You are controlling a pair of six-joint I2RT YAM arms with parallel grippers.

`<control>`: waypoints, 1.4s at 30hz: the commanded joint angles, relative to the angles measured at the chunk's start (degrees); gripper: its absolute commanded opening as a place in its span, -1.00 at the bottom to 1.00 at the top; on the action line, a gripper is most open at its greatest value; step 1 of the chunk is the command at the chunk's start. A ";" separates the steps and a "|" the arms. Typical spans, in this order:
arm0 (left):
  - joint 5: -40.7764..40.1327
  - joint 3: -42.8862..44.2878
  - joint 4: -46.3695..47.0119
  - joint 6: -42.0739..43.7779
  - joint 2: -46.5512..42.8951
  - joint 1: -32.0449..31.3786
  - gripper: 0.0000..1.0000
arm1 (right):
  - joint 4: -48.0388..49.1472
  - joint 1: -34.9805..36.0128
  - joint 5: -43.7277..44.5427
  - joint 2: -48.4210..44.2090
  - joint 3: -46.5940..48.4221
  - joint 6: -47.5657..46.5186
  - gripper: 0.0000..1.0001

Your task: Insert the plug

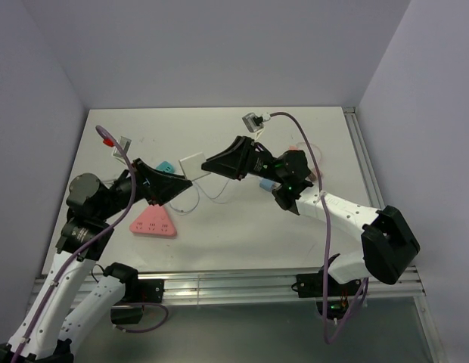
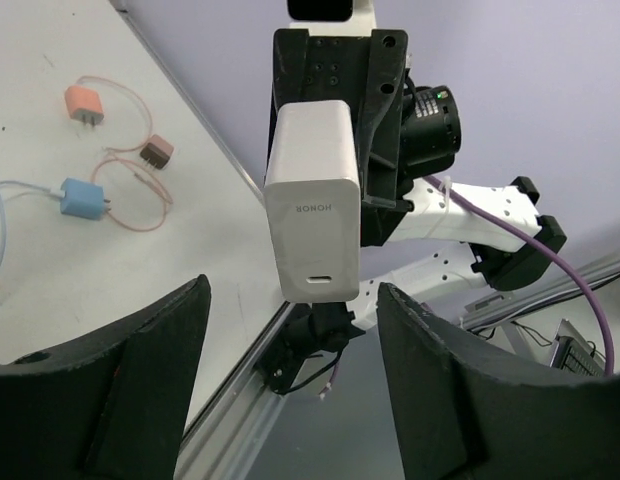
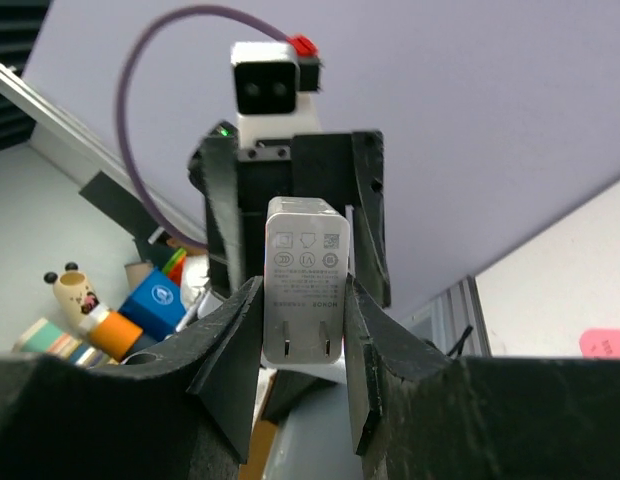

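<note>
right gripper [image 3: 303,325] clamps white charger [image 3: 305,262] above mid-counter, prongs toward its own palm; left gripper [image 2: 292,295] wide open, empty, facing it, probably a handover so prongs can reach pink power strip [image 1: 153,221], front-left corner.

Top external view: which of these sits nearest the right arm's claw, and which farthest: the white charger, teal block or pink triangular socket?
1. The white charger, gripped in the right gripper.
2. The teal block, to its left.
3. The pink triangular socket, farther left, nearer the arm bases.
</note>
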 commanded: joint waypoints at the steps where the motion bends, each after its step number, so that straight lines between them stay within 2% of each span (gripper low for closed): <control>1: -0.85 -0.52 8.74 -3.64 -0.89 -0.05 0.43 | 7.20 0.66 4.30 -1.66 1.37 1.21 -1.00; 2: -0.76 -0.70 9.38 -4.60 -0.81 -0.05 0.34 | 7.02 1.01 4.48 -1.75 1.46 0.86 -1.00; 7: -2.08 -1.32 11.57 -6.27 -0.98 -0.05 0.21 | 4.39 2.86 7.03 -2.19 1.46 -2.13 -1.00; 17: -1.02 -2.37 13.60 -8.39 -0.54 -0.05 0.15 | 5.53 4.71 10.28 -1.48 1.37 -3.45 -1.00; 30: -0.40 -2.29 15.27 -9.62 0.51 -0.05 0.04 | 2.02 5.85 11.16 -1.39 2.78 -5.91 -1.00; 36: 0.56 -2.28 15.97 -10.58 1.48 -0.05 -0.26 | 0.87 6.64 11.69 -1.31 3.48 -7.05 -1.00; 38: 1.09 -2.37 16.67 -10.93 2.00 -0.05 -0.65 | 0.78 6.82 11.69 -1.04 3.74 -7.14 -1.00; 39: 1.44 -2.20 16.07 -10.85 2.44 -0.05 -0.99 | 0.43 6.90 11.78 -1.04 3.92 -7.23 -1.00; 42: 2.14 -1.41 14.23 -9.28 2.80 -0.05 -0.99 | -3.76 6.99 11.17 -0.95 5.32 -8.45 -1.00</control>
